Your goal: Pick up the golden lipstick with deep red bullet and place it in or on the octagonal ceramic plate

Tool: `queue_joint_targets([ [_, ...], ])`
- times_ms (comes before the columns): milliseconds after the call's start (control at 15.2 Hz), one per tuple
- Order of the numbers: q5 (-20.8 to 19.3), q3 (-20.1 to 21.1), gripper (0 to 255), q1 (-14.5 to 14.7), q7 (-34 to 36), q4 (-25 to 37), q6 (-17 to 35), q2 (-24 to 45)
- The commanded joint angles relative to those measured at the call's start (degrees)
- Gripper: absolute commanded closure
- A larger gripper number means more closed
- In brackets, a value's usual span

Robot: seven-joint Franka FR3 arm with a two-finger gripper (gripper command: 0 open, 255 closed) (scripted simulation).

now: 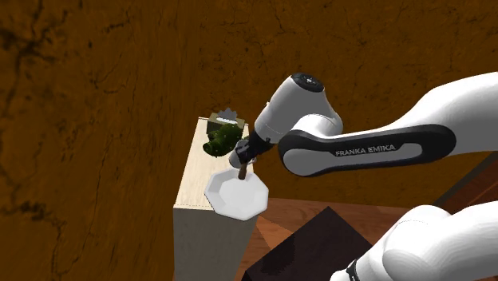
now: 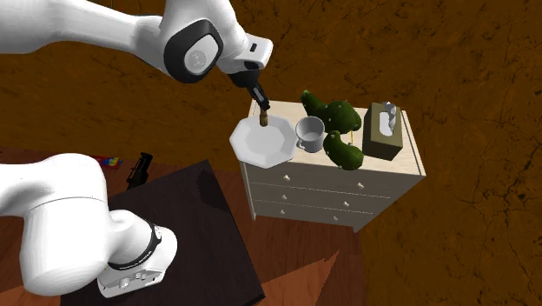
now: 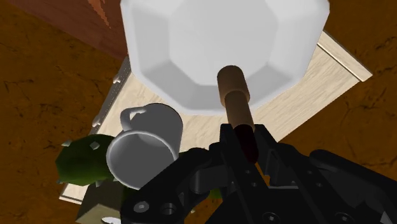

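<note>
Part of lipstick (image 3: 234, 95) hidden between fingers (image 3: 265, 145)

Count of things by kind. You have one dresser (image 2: 334, 198), and its front shows you three drawers. You count one white plate (image 2: 265, 148), one lipstick (image 2: 261, 111), one white mug (image 2: 310, 133) and one tissue box (image 2: 382, 132). You count three green spiky lumps (image 2: 345, 117); whether they make one plant or several cannot be told. One arm (image 2: 78, 30) bears one gripper (image 2: 258, 97) with two fingers. Two small things (image 2: 139, 167) lie on the floor.
</note>
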Motion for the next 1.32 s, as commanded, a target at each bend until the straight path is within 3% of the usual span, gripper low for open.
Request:
queue_joint_targets([
  [0,-0.4,0.4,255,-0.3,0.5,-1.0,1.9,0.9],
  [792,-5.8,4.4,255,-4.3,5.7,-5.1,13.0,8.1],
  [1254,-5.8,4.4,255,-4.3,5.7,-5.1,13.0,8.1],
])
